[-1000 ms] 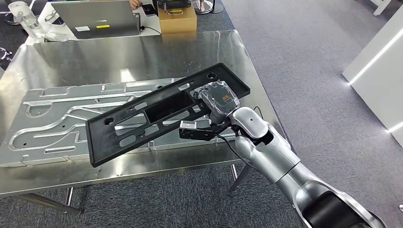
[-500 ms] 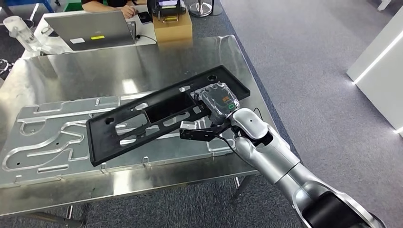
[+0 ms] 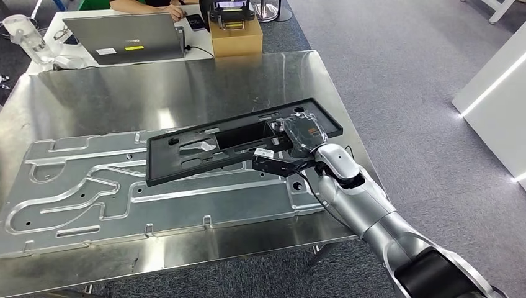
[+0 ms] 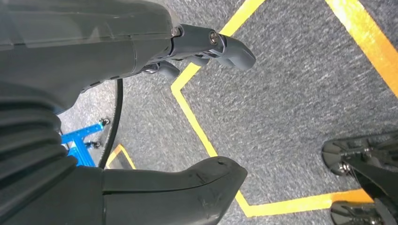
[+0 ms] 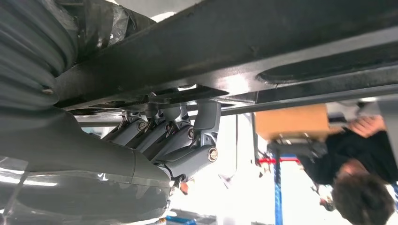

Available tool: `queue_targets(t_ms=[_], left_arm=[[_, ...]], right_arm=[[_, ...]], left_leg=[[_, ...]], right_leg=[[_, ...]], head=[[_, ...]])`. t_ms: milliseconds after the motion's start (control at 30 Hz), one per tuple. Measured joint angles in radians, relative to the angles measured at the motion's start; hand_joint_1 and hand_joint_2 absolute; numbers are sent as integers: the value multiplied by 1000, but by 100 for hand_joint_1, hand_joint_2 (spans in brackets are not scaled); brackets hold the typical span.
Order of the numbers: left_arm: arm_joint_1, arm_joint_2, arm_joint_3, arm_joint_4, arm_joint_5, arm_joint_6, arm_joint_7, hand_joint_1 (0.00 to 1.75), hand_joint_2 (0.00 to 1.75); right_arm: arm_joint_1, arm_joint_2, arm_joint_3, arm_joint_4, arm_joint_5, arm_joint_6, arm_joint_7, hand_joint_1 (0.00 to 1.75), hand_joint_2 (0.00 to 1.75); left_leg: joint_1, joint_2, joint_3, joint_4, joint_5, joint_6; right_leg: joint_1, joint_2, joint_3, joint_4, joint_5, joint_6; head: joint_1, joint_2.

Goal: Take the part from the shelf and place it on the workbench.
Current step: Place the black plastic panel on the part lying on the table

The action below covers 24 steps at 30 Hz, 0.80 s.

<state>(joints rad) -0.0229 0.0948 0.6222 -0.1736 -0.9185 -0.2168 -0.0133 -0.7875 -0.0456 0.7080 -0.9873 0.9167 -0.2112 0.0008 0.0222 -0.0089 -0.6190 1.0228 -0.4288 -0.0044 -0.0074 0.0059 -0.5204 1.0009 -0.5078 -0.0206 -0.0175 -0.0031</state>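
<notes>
The part is a long black plastic frame (image 3: 211,149) with cut-outs, held nearly level just above the steel workbench (image 3: 155,81). My right hand (image 3: 291,146) grips its right end, fingers on top and thumb underneath. In the right wrist view the fingers (image 5: 187,136) curl down against the frame's dark upper face. The frame's left end hangs over a large stamped metal panel (image 3: 80,192) lying on the bench. My left hand (image 4: 197,108) hangs over grey carpet, its fingers apart and holding nothing.
At the bench's far edge stand a laptop (image 3: 124,37) and a cardboard box (image 3: 236,34), with a person's hand (image 3: 170,9) beyond. A white cabinet (image 3: 496,105) stands at the right. Yellow floor tape (image 4: 202,136) runs under my left hand.
The view has shifted closer to the bench. My right hand has carried the black frame forward and lowered it over the metal panel.
</notes>
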Motion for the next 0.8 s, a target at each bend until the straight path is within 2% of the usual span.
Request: queue_targets(t_ms=[100,167,233,333,433,567,800], left_arm=[[0,-1,8,0,0,1,0,0,175],[0,-1,11,0,0,2,0,0,175],[-1,0,13,0,1,0,0,0,175],[-1,0,15,0,5,-8,0,0,175],[0,-1,21,0,7,-15,-3,0,175],[-1,-1,31,0,8,-16,-1,0,0],[0,-1,41,0,8,-16,15,0,0]], right_arm=[[0,0,-9,40,-3,-5,-4,169,175],[0,0,-12,57,-3,-6,-5,85,87],[0,0,-13,69,-4,-7,-6,0,0],[0,1,-13,87,-7,-6,-9,0,0],[-1,3,-13,106,-12,-10,-20,0,0],[-2,8,-13,122,-16,-11,-28,0,0],[-1,17,-13,126,-25,-6,-40,0,0]], left_leg=[[-2,0,0,0,-2,5],[-3,1,0,0,-2,8],[-4,1,1,0,-2,8],[-4,1,1,0,-1,10],[-4,1,1,0,0,10],[-4,1,3,0,1,10],[-2,2,4,-2,2,8]], right_leg=[[-1,0,2,-5,0,0],[-1,-1,2,-6,0,2],[-2,-1,1,-6,1,11],[-3,-1,1,-6,2,26],[-3,-1,1,-5,2,30],[0,-1,1,-3,2,30],[2,-1,-1,-1,1,29]], head=[[0,0],[0,0],[0,0],[0,0],[0,0],[0,0],[0,0]])
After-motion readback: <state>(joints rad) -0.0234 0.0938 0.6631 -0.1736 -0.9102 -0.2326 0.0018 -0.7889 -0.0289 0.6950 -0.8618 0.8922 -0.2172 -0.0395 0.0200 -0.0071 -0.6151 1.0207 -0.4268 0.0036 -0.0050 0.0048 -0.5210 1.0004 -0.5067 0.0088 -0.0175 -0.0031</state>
